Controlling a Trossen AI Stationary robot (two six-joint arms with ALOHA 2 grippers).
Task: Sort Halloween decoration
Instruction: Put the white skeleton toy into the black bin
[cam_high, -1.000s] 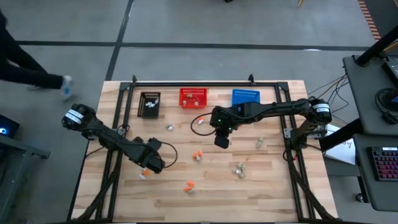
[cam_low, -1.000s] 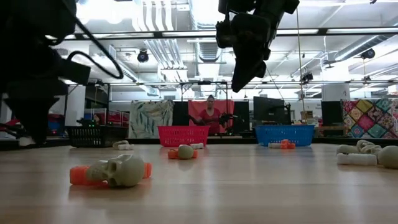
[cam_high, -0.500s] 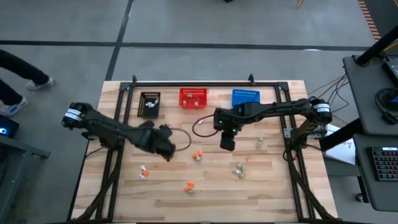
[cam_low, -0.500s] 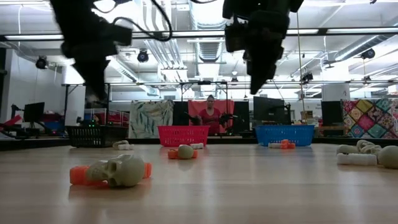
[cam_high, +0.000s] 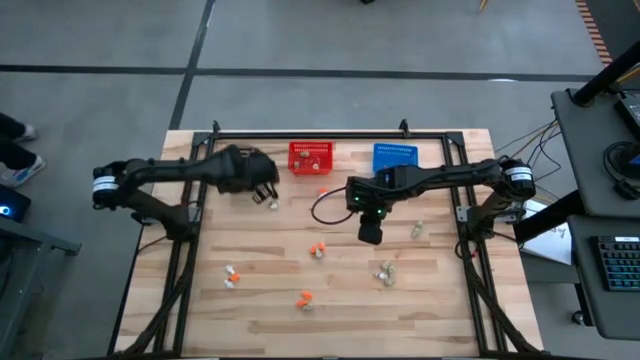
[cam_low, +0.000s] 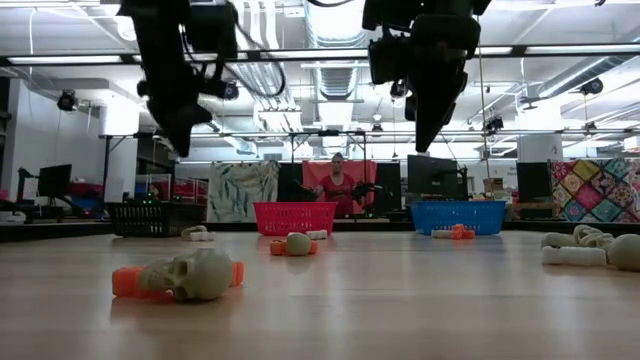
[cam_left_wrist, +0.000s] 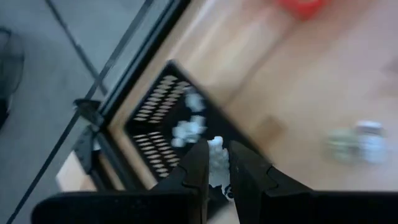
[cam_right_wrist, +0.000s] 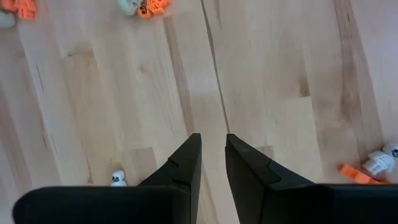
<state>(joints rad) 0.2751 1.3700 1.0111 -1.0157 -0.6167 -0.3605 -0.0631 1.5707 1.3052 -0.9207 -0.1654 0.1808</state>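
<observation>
Tiny orange, white and beige-grey trinkets lie scattered on the wooden table, among them an orange one (cam_high: 317, 249) and a beige cluster (cam_high: 385, 272). My left gripper (cam_high: 264, 189) hangs high by the black mesh basket (cam_left_wrist: 155, 109), which holds white trinkets (cam_left_wrist: 186, 129); it is shut on a white trinket. My right gripper (cam_high: 370, 237) hovers over the table's middle, fingers shut to a narrow slit with nothing between them (cam_right_wrist: 212, 155). A skull on an orange piece (cam_low: 195, 275) lies nearest in the low view. My left gripper pinches a small white trinket (cam_left_wrist: 216, 150) between its two fingertips, pointing down from above. The trinket is lifted clear, over the black basket's near side. The blurred wrist view does not show which part of the trinket the fingers have.
A red basket (cam_high: 310, 157) and a blue basket (cam_high: 394, 156) stand along the far edge. A white piece (cam_high: 272, 205) and an orange one (cam_high: 323, 190) lie near them. More trinkets sit near the left (cam_high: 230, 275) and centre (cam_high: 305, 298). A person (cam_low: 340, 185) stands behind the table.
My left gripper has risen from the near-left part of the table and swung toward the far edge, ending over the black basket, still shut on its white piece. My right gripper has drifted slightly toward the right and near edges. The trinkets on the table have stayed put.
</observation>
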